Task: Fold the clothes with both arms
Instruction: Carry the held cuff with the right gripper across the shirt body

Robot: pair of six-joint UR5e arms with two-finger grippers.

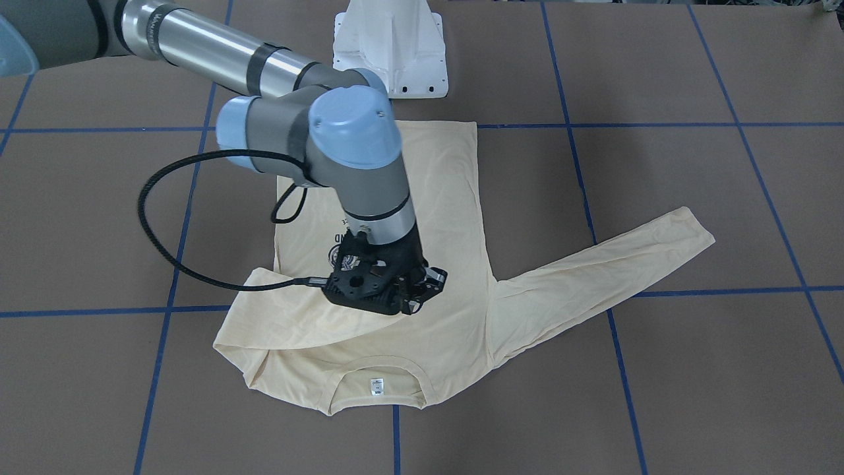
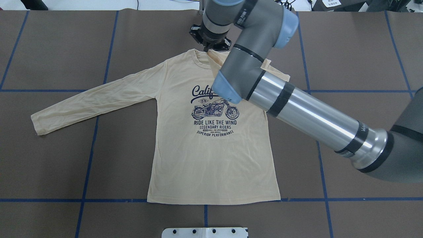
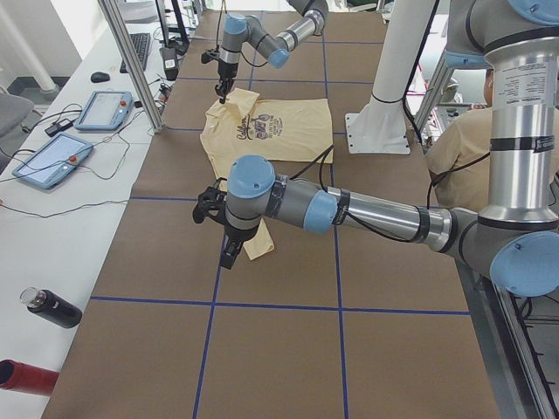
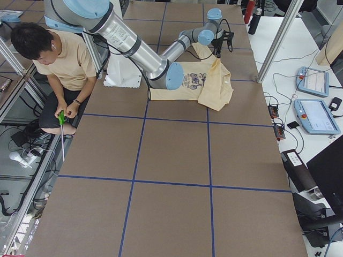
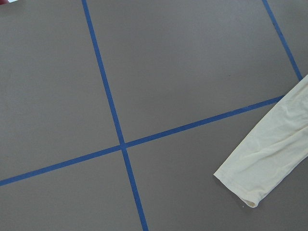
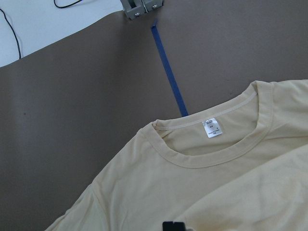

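Nearest is the neck label (image 1: 377, 387) of the T-shirt (image 1: 443, 191), which lies flat on the table (image 1: 659, 396), print up. The right end effector (image 1: 422, 293), just over the chest, seems pinched on the folded-in sleeve (image 1: 283, 316) (fabric peaks toward it). The other sleeve (image 1: 606, 264) stretches toward the left end effector (image 3: 232, 255), which is nearer; its opening I cannot tell.

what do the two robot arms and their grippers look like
The right arm and left arm are silver-grey jointed tubes with light blue joint caps, black bands and small lettering. The right gripper and left gripper are black and angular. A black braided cable loops to the right gripper.
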